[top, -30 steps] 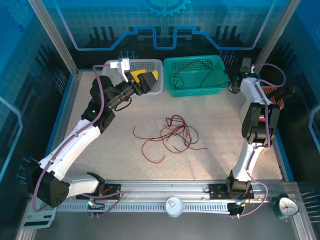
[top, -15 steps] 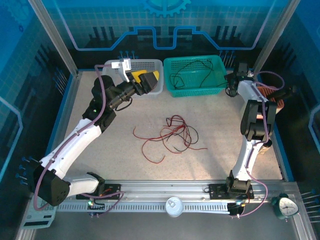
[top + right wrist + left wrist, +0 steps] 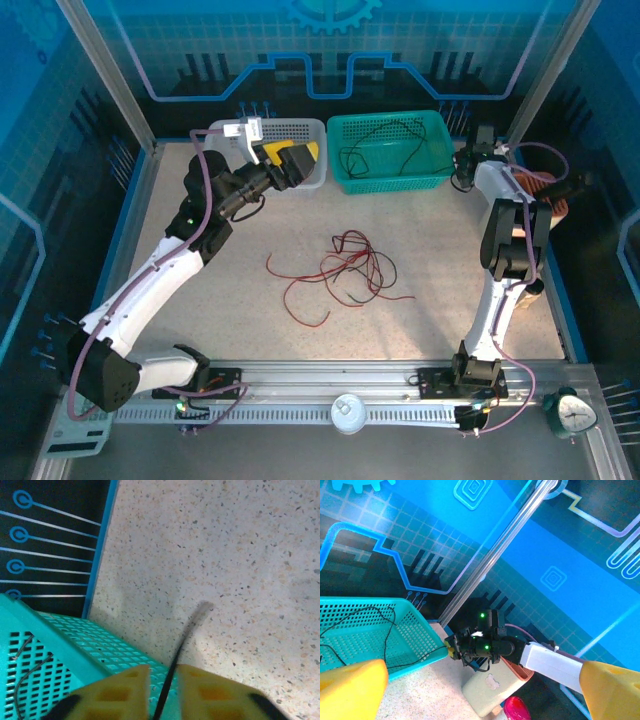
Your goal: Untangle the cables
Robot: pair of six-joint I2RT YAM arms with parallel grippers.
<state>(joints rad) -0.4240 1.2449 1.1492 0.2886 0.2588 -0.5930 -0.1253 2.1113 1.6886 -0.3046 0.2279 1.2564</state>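
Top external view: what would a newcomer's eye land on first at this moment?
First, the red cables, a loose tangle in the middle of the table. Next, the teal basket at the far edge, where the right gripper is closing on a black cable by the basket's right corner. The left gripper, its yellow fingers wide open, hangs by the grey bin.

left arm [image 3: 150,275], right arm [image 3: 500,290]: white links, black joints | harness [image 3: 205,175]: pinkish-purple, routed along both | left tool [image 3: 300,158], right tool [image 3: 162,690]: yellow fingers [image 3: 122,692] | right wrist [image 3: 487,646]: green LEDs [image 3: 481,615]
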